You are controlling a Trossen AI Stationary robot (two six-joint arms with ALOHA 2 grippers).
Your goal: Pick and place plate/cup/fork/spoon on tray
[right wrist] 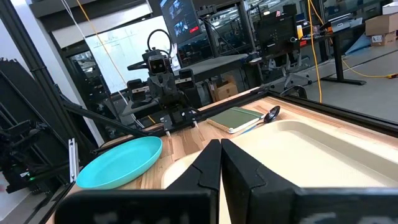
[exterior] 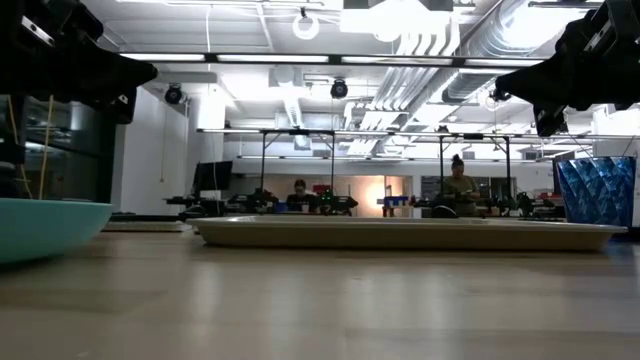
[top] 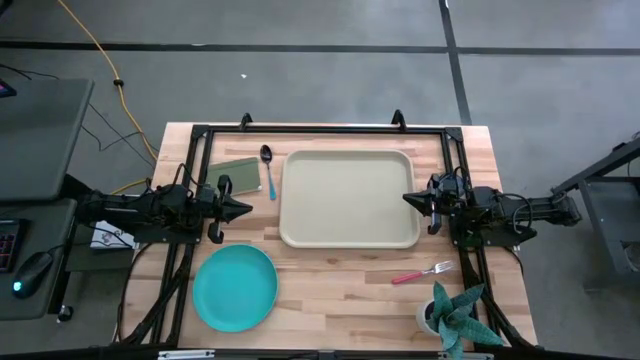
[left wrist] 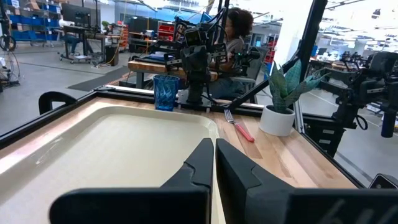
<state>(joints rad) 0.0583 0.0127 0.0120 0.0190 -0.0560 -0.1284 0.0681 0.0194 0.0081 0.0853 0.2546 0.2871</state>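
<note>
On the wooden table, the tray is lying between the narrowed left pincer and right pincer, plate near-left, fork near-right, spoon beside the tray, while people are sitting in the room beyond.

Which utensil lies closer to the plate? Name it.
The spoon, blue handle, beside the tray. The red-pink-handled fork lies farther from the plate, on bare wood near the potted plant.
</note>
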